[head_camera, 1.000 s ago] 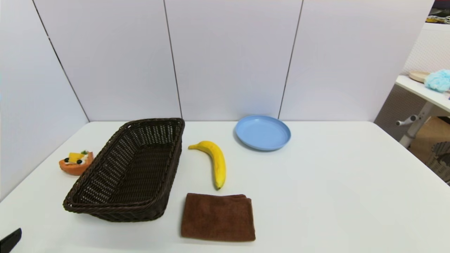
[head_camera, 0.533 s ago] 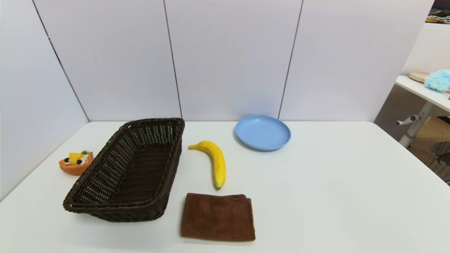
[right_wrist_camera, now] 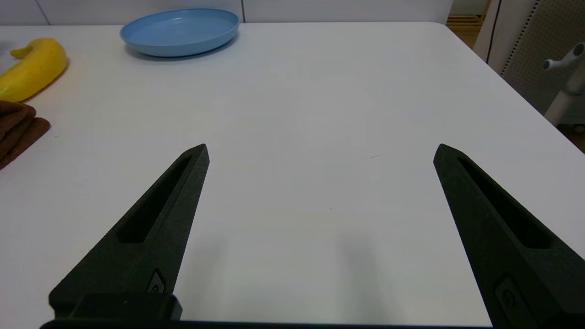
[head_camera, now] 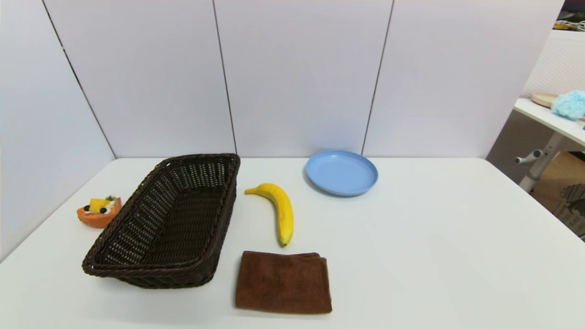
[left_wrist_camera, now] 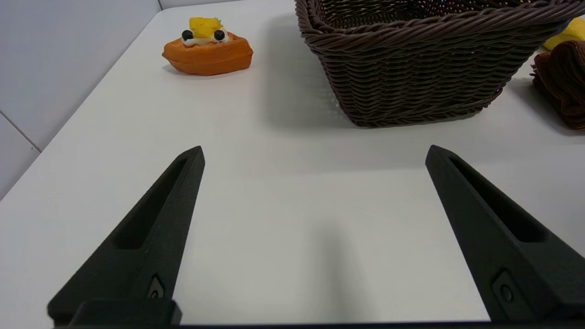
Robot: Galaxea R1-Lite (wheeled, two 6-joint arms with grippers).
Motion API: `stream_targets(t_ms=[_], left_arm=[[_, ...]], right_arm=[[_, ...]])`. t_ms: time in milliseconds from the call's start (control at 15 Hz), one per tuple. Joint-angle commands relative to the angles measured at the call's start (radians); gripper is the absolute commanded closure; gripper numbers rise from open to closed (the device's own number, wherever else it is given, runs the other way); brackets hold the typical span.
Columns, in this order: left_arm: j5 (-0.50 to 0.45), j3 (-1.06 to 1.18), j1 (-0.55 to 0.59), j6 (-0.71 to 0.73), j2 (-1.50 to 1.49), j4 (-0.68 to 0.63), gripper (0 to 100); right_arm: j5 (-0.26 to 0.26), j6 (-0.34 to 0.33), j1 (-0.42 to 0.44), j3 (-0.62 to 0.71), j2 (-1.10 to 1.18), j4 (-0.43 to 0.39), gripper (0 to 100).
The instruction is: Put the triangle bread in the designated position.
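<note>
The triangle bread [head_camera: 98,211], an orange wedge topped with cream, a yellow chunk and dark berries, lies on the white table at the far left, just left of the wicker basket; the left wrist view shows the triangle bread [left_wrist_camera: 207,50] well ahead. My left gripper [left_wrist_camera: 314,153] hovers open over bare table near the front left edge, empty. Over the right part of the table my right gripper [right_wrist_camera: 321,151] is open and empty too. Neither gripper shows in the head view. The designated position has no mark of its own.
A dark wicker basket [head_camera: 151,265] stands left of centre. Beside it lie a yellow banana [head_camera: 282,210] and a folded brown cloth [head_camera: 283,282]. A blue plate [head_camera: 341,172] sits at the back. White panels wall the table's back and left.
A black fingertip that showed at the head view's bottom left corner one second ago has dropped out of sight. Nothing on the table has moved.
</note>
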Motion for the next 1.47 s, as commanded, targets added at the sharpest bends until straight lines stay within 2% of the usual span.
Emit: stream_targets(t_ms=[67,1467], left_arm=[[0.003,0.002,-0.001,-0.025,-0.013,0.001,0],[0.005,0.002,-0.001,-0.030,-0.013,0.001,0]], right_arm=[[0.000,0.000,0.000,0.002,0.001,0.000,0],[0.000,-0.003,0.000,0.000,0.001,0.000,0]])
